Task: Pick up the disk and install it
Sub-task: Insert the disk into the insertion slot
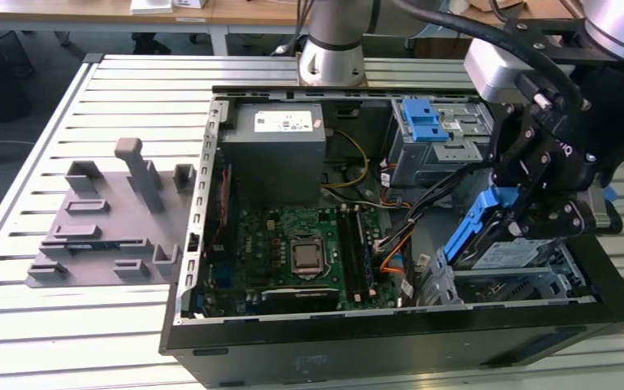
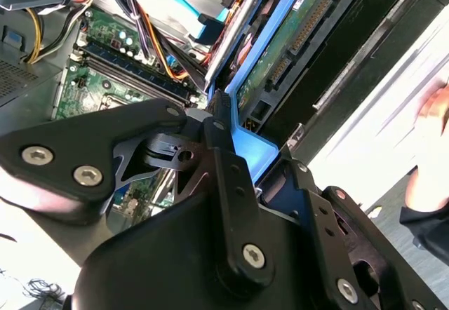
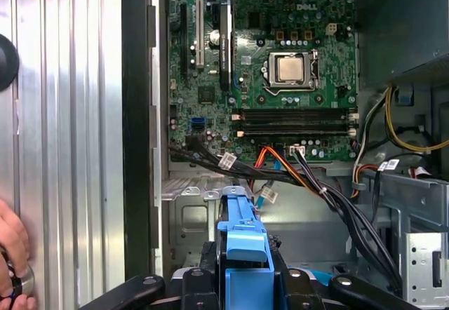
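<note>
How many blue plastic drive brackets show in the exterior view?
2. One frames the disk, held by the gripper over the case at the exterior view's right; the other blue bracket sits atop the drive cage farther back. The arm may hide more.

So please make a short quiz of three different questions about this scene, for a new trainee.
1. True or false: the tool grips the disk by its blue rails.
2. Where is the disk now? A) on the grey stand B) tilted above the drive bay of the open computer case C) on the power supply
3. Fill in: in the first wrist view, a person's ____ is seen beside the case.

Key: 1 true; 2 B; 3 hand.
</note>
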Controlling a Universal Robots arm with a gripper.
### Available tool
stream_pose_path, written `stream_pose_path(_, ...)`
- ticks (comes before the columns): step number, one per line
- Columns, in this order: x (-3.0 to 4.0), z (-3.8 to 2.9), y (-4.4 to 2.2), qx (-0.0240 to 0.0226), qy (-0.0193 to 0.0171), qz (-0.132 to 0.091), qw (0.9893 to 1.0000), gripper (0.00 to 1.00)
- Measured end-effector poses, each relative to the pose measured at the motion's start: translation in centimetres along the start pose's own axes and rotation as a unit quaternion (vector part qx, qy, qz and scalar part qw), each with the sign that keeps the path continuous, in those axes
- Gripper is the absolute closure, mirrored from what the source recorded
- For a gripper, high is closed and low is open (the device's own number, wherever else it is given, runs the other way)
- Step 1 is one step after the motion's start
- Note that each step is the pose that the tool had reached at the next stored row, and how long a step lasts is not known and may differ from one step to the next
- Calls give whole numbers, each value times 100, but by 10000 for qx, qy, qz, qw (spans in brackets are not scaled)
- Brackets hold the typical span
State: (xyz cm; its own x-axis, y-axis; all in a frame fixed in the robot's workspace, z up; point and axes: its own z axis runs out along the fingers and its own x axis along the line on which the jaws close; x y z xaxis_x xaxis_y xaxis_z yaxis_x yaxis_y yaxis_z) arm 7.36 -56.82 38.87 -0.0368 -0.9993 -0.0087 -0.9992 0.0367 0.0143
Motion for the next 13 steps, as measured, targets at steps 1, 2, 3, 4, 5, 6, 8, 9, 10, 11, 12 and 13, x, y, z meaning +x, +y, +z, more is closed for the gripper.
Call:
stream_pose_path(1, 0, 17, 0, 0, 0, 0, 10000, 64)
stream_pose_path(2, 1, 32, 0, 0, 1, 1, 10000, 64)
stream_pose_path(3, 1, 46, -1, 0, 0, 0, 10000, 64)
stream_pose_path(4, 1, 60, -1, 0, 0, 1, 10000, 64)
stream_pose_path(5, 1, 73, -1, 0, 0, 1, 10000, 64)
stream_pose_path(6, 1, 86, -1, 0, 0, 1, 10000, 64)
stream_pose_path(8, 2, 112, -2, 0, 1, 1, 10000, 64)
stream_pose_path(9, 2, 123, -2, 0, 1, 1, 10000, 64)
stream_pose_path(10, 2, 134, -2, 0, 1, 1, 10000, 64)
stream_pose_path(11, 2, 145, -2, 0, 0, 1, 10000, 64)
stream_pose_path(12, 2, 155, -2, 0, 0, 1, 10000, 64)
stream_pose_path(13, 2, 164, -2, 0, 0, 1, 10000, 64)
